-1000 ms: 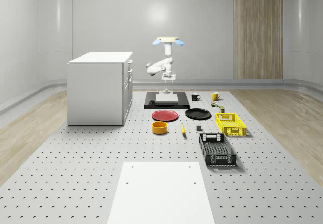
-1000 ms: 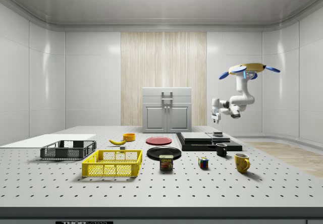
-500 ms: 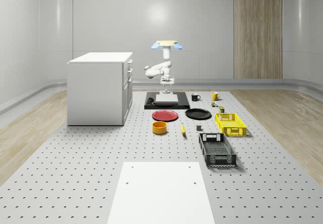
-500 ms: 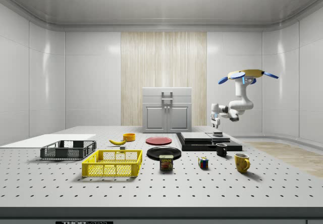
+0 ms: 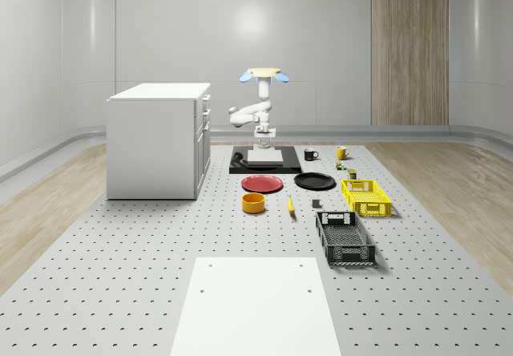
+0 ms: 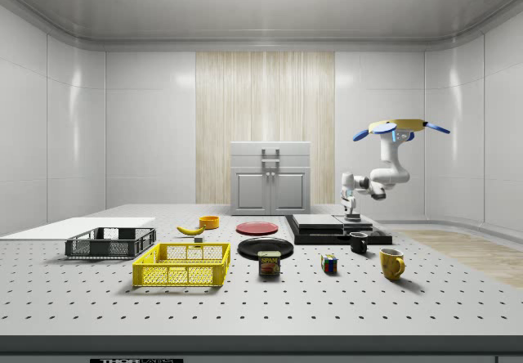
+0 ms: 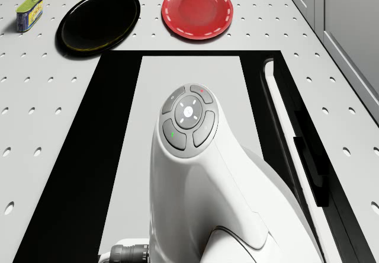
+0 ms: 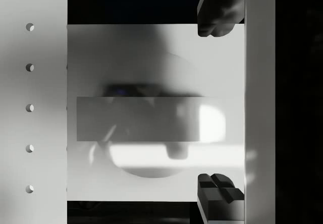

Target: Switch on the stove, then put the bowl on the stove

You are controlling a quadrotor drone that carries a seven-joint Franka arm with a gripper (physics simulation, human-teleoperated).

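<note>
The stove (image 5: 264,160) is a black base with a grey plate (image 7: 177,79), lying at the far end of the table; it also appears in the side view (image 6: 323,226). An orange bowl (image 5: 253,203) sits on the table nearer the camera than the stove, in front of the red plate, and shows in the side view as well (image 6: 209,221). The drone (image 5: 263,74) hovers over the stove's far end. Its arm bends down, and the gripper (image 5: 265,141) hangs just above the grey plate (image 8: 146,62). The gripper (image 8: 220,103) is open and empty, with both fingertips (image 8: 218,9) visible in the wrist view.
A white cabinet (image 5: 157,139) stands on the whole-scene view's left of the stove. A red plate (image 5: 262,184), black plate (image 5: 314,181), two mugs (image 5: 310,155), a yellow crate (image 5: 366,196), black crate (image 5: 345,238) and banana (image 5: 290,205) lie nearby.
The drone has sunk lower over the stove's far end. The arm has folded downward, bringing the gripper from well above the stove to just over its grey plate.
</note>
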